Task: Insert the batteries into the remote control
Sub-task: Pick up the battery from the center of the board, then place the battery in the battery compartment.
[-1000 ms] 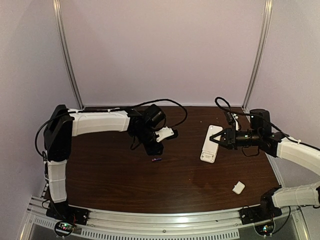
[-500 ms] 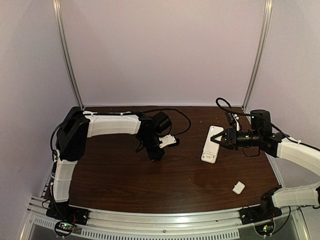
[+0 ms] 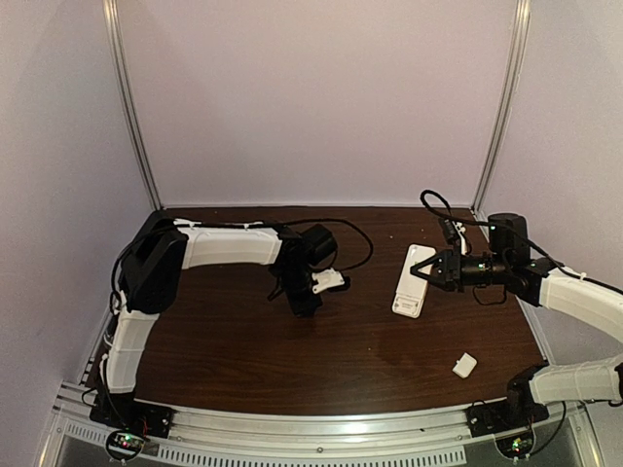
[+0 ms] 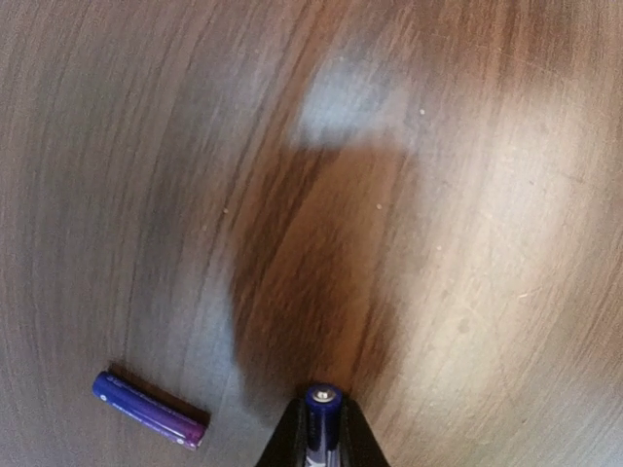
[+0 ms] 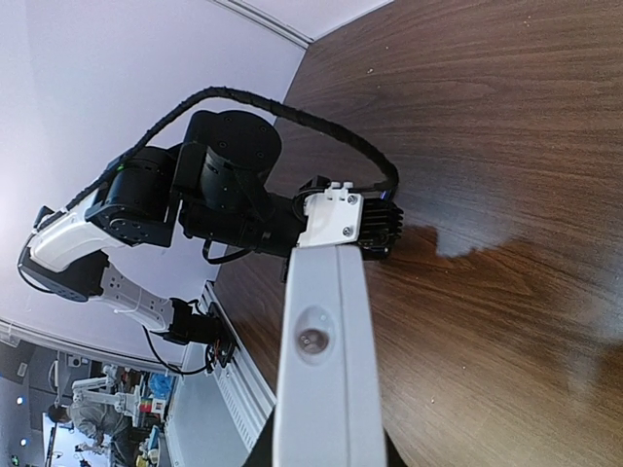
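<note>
My left gripper (image 3: 304,304) is shut on a purple-blue battery (image 4: 323,416), held end-on just above the table. The second battery (image 4: 148,409) lies flat on the wood to the gripper's left in the left wrist view. The gripper hides it in the top view. My right gripper (image 3: 433,271) is shut on the right edge of the white remote control (image 3: 412,280) at the table's right. In the right wrist view the remote's end (image 5: 323,370), with its small round lens, fills the space between the jaws.
A small white square cover piece (image 3: 464,365) lies near the front right corner. A black cable (image 3: 350,226) loops behind the left wrist. The metal rail (image 3: 321,428) runs along the near edge.
My left arm has lowered its gripper over the spot where a loose battery showed on the table. The right arm and remote have not moved.
</note>
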`<state>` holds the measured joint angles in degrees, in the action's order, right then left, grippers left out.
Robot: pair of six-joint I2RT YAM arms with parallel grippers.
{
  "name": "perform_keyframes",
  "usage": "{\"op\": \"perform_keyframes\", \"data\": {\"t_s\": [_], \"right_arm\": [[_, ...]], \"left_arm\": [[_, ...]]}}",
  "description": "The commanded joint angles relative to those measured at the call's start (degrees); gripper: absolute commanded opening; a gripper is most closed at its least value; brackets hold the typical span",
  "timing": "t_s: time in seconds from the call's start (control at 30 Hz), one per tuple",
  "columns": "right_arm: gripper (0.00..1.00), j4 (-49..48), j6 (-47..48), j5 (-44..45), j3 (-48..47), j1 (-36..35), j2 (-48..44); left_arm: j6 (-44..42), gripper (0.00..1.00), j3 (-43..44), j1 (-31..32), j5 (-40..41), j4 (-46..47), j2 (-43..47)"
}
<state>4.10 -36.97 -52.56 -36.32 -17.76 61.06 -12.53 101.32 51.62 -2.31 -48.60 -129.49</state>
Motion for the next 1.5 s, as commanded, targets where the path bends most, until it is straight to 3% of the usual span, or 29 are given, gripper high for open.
{"op": "perform_keyframes", "data": {"t_s": [0.0, 0.13, 0.27, 0.67, 0.97, 1.47], "right_arm": [[0.00, -0.14, 1.13, -0.79, -0.16, 0.41, -0.53], [0.00, -0.81, -0.22, -1.25, 0.18, 0.44, 0.12], [0.00, -0.93, -1.87, -1.49, 0.32, 0.44, 0.80], [0.00, -5.38, -9.48, -1.39, 0.49, -4.90, 2.85], [0.00, -11.96, -15.20, 1.01, 0.15, -12.22, 4.78], [0.00, -18.03, -17.75, 1.98, -0.24, -16.81, 5.95]], "left_arm": [[-0.47, 0.09, 0.91, 0.89, -1.74, -2.77, -1.51], [0.30, 0.00, -0.45, 2.03, -4.74, -2.42, 1.38], [1.21, 0.00, -4.27, 2.19, -7.12, 1.18, 8.02], [-1.35, 0.00, -24.41, 6.13, -19.97, 27.74, 36.61], [-1.56, 0.00, -25.81, 14.33, -21.55, 40.22, 36.72], [-2.31, 0.00, -22.74, 17.27, -21.98, 41.30, 31.13]]}}
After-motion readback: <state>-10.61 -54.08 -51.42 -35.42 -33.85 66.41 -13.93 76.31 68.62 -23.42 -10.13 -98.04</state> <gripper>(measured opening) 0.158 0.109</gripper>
